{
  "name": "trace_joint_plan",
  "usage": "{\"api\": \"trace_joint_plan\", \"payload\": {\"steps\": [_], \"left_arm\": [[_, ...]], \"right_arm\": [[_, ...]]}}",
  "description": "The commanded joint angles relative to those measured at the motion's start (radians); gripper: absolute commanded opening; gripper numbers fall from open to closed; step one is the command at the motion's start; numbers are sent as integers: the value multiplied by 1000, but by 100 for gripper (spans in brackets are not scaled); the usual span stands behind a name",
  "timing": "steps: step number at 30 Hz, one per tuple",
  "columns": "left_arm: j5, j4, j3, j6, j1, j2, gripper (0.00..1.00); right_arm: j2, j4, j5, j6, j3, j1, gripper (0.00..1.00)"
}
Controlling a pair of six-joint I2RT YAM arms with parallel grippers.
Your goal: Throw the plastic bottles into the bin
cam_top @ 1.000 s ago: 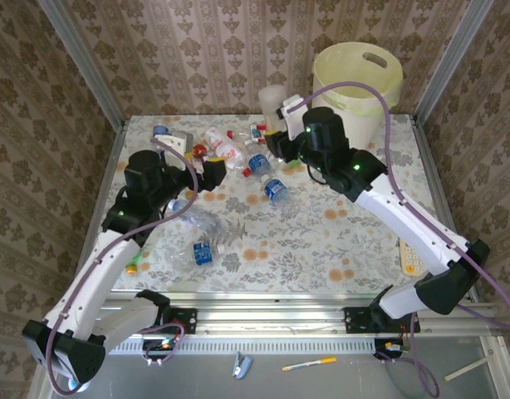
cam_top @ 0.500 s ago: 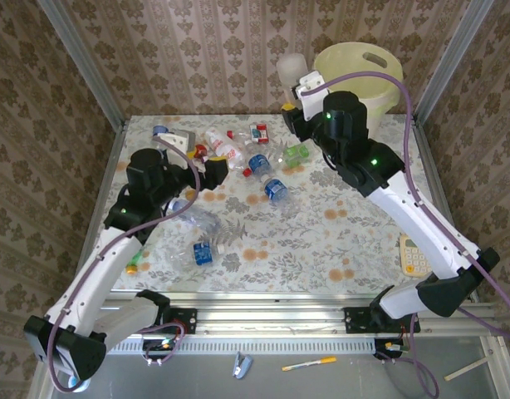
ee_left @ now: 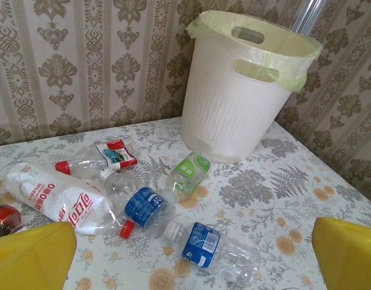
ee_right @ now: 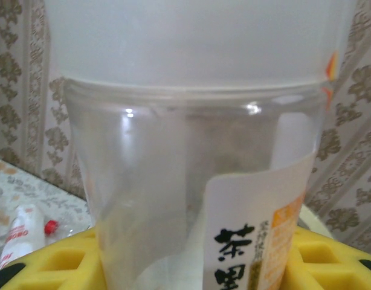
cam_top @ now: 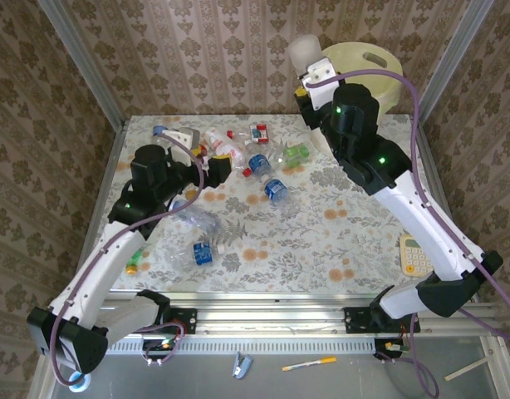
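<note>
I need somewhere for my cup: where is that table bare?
Bare cloth lies along the near edge, between the crushed blue-label bottle and the calculator, and in front of the bin. The far left is crowded with bottles.

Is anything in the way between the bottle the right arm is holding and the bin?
Nothing visible is. The right pincer holds the clear plastic bottle with a white label up beside the left rim of the tall cream-white plastic bin, with nothing between them.
</note>
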Motion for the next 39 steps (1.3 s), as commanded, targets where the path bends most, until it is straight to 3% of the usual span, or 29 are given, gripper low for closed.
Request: {"api": "trace_joint_plan", "payload": {"steps": [1,24,39], "left_arm": [[26,22,45,17,-8,10,100],[43,54,49,24,-8,35,100],[48,92,45,22,-8,57,100]], "right_arm": [[-12,113,61,-75,67,-4,17],[101,193,-27,-235,351,6,16],[157,259,-123,-334,480,69,16]]}}
